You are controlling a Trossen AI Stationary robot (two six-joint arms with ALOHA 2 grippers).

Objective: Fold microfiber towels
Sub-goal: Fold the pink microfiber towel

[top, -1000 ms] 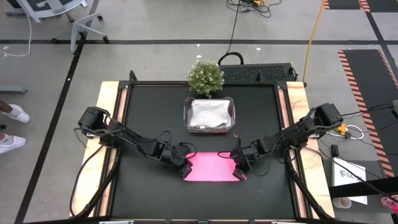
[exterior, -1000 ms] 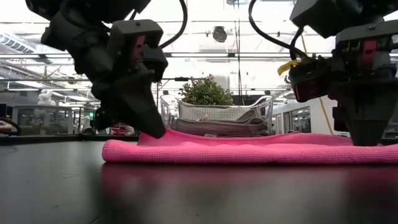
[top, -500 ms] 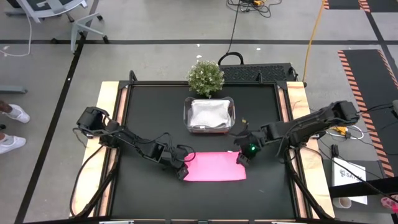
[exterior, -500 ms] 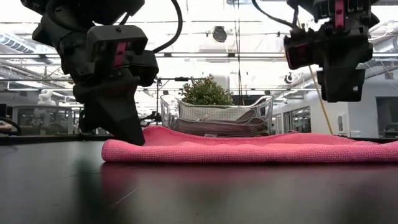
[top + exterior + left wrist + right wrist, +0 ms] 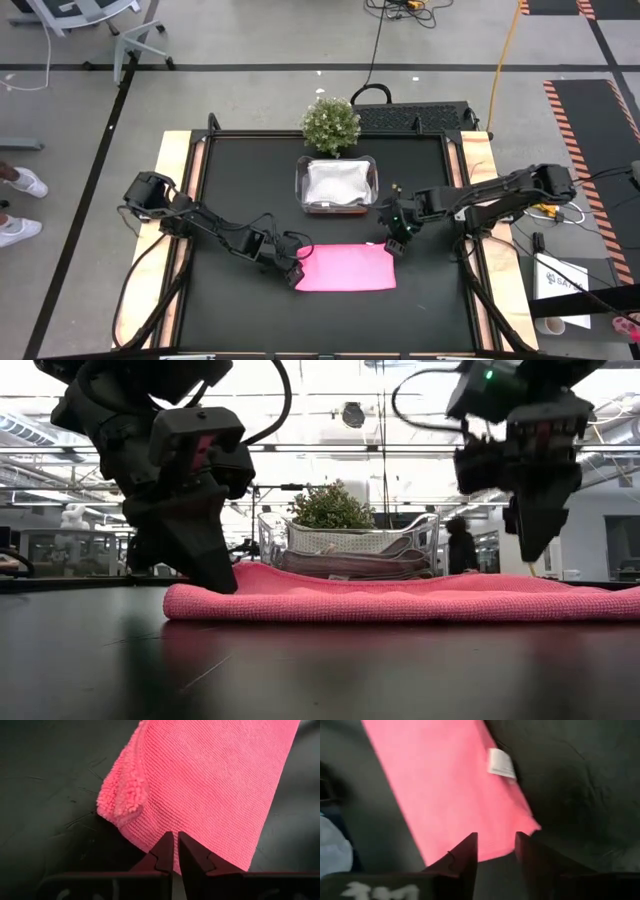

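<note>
You are seeing one black table. One pink towel lying folded near table middle; grey towels sitting in one tub. Left gripper pressing together at towel corner. Right gripper hovering spread above.

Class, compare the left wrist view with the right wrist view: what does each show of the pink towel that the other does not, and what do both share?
Only the left wrist view shows the pink towel's fluffy turned-over corner and the left tool, nearly shut, at its edge. Only the right wrist view shows the white label and the right tool, open and clear of the cloth. Both show the towel flat on the black table.
</note>
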